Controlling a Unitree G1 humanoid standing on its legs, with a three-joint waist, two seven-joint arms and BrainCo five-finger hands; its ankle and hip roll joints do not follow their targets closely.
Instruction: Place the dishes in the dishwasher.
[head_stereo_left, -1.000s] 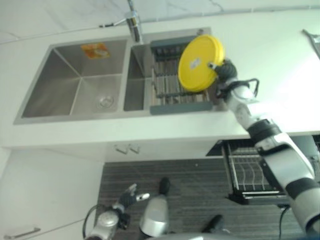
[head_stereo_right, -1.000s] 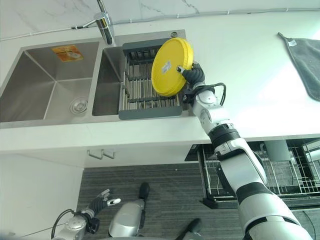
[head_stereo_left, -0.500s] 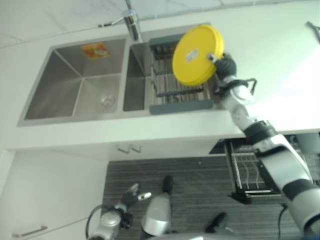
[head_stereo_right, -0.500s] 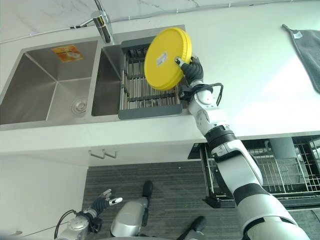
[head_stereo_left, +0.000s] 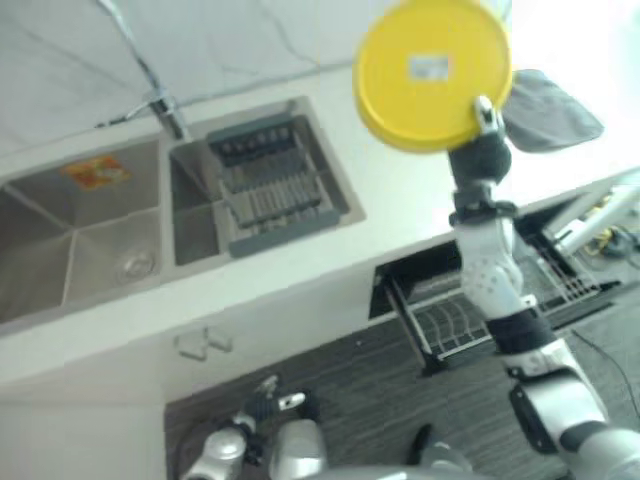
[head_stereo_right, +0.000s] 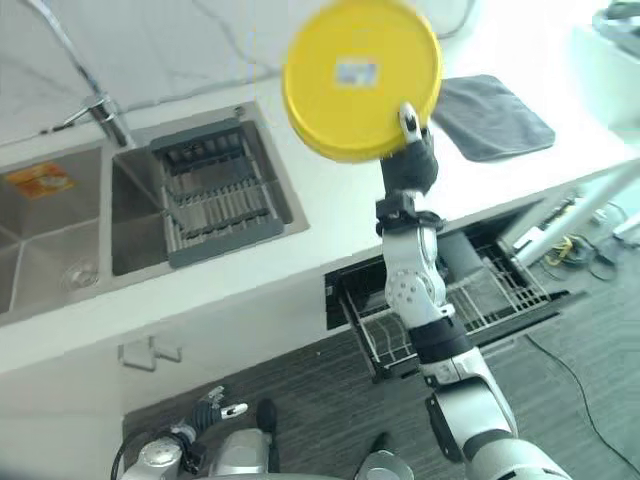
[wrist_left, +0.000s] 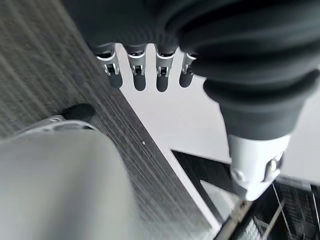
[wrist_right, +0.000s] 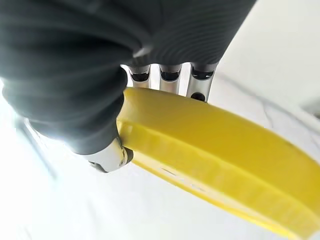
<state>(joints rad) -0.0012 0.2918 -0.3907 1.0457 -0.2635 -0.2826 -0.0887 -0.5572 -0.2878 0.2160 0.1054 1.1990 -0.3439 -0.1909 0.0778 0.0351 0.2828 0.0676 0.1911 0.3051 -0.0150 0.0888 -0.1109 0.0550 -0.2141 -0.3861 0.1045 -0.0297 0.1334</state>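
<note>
The right hand (head_stereo_right: 408, 160) is raised high above the white countertop (head_stereo_right: 330, 210), its thumb and fingers pinching the lower edge of a round yellow plastic plate (head_stereo_right: 362, 78), which it holds up on edge with its flat underside toward the camera. In the right wrist view the fingers (wrist_right: 170, 80) lie behind the plate's rim and the thumb presses on the near side.

Below the arm, the dishwasher's wire rack (head_stereo_right: 450, 310) is pulled out from under the counter, well apart from the plate. A dark grey folded cloth (head_stereo_right: 492, 115) lies on the counter just beside the raised hand. To the left, the stainless steel double sink (head_stereo_left: 110, 235) holds a grey slatted dish drainer (head_stereo_left: 265, 190) in its right basin, with a chrome tap (head_stereo_left: 165, 115) behind it.

The left hand (head_stereo_left: 262, 400) hangs low near the dark striped floor (head_stereo_left: 380, 390); its fingers (wrist_left: 137, 70) look straight and relaxed, holding nothing, though the view is close and partial.
</note>
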